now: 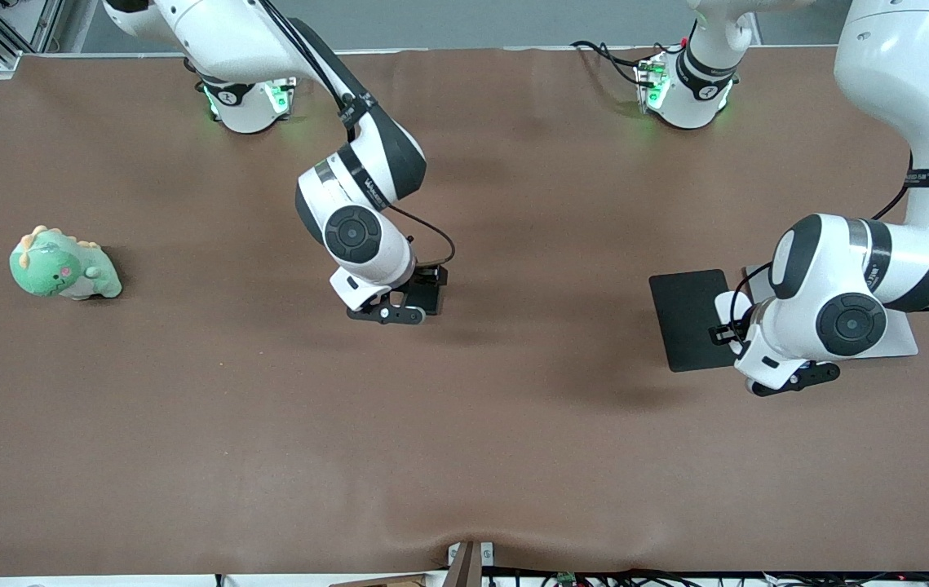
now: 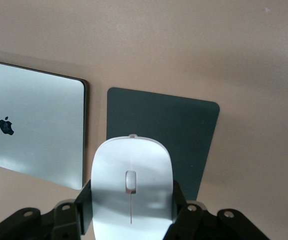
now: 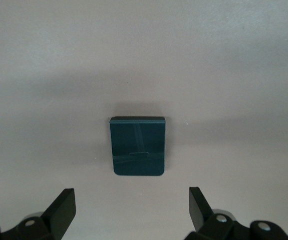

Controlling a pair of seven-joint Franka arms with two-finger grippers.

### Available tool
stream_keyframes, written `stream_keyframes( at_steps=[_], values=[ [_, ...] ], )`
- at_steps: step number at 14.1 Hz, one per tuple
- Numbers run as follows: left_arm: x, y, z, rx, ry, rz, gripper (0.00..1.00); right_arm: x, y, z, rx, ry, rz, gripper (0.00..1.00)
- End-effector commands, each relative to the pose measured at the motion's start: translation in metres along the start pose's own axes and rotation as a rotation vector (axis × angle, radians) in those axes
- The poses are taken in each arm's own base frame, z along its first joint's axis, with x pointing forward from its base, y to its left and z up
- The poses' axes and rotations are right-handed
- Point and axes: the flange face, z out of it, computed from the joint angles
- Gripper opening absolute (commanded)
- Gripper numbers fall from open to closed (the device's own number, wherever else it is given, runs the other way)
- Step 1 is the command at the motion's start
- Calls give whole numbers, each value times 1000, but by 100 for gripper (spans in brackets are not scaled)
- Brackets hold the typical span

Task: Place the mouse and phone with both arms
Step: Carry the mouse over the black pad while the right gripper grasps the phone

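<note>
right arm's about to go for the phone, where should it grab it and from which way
A judgement: come straight down from above and close on the two long side edges of the phone. It lies flat on the table as a thin slab, and the open right gripper already has a finger to either side of its narrow width.

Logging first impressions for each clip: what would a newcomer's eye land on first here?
Probably the white mouse clamped in the left end effector, held over the black mouse pad beside the closed silver laptop at the left arm's end of the table. Next, the right end effector hanging open over the small dark phone mid-table. A green plush dinosaur sits alone toward the right arm's end.
</note>
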Motion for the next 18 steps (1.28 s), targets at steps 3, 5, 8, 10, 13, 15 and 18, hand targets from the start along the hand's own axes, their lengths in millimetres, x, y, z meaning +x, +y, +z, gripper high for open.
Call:
stream_keyframes(
  at_steps=[3, 5, 8, 10, 13, 15, 18],
  values=[
    [-6, -5, -3, 18, 10, 10, 0, -2, -16, 42, -13, 27, -26, 100],
    [-6, -5, -1, 19, 7, 11, 0, -6, -20, 59, -18, 27, -37, 100],
    [-9, -4, 8, 26, -6, 16, 0, -9, -11, 81, -42, 52, -51, 100],
    [-11, -2, 17, 29, -14, 22, 0, -7, -5, 85, -50, 48, -47, 100],
    [-15, -4, 31, 53, -27, 56, 0, -1, -2, 93, -42, 57, -34, 100],
    [-19, -2, 49, 41, -16, 64, 0, 0, -1, 96, -43, 57, -26, 100],
    [-20, -10, 80, 4, 15, 61, 0, -1, -4, 106, -38, 65, -29, 100]
  ],
)
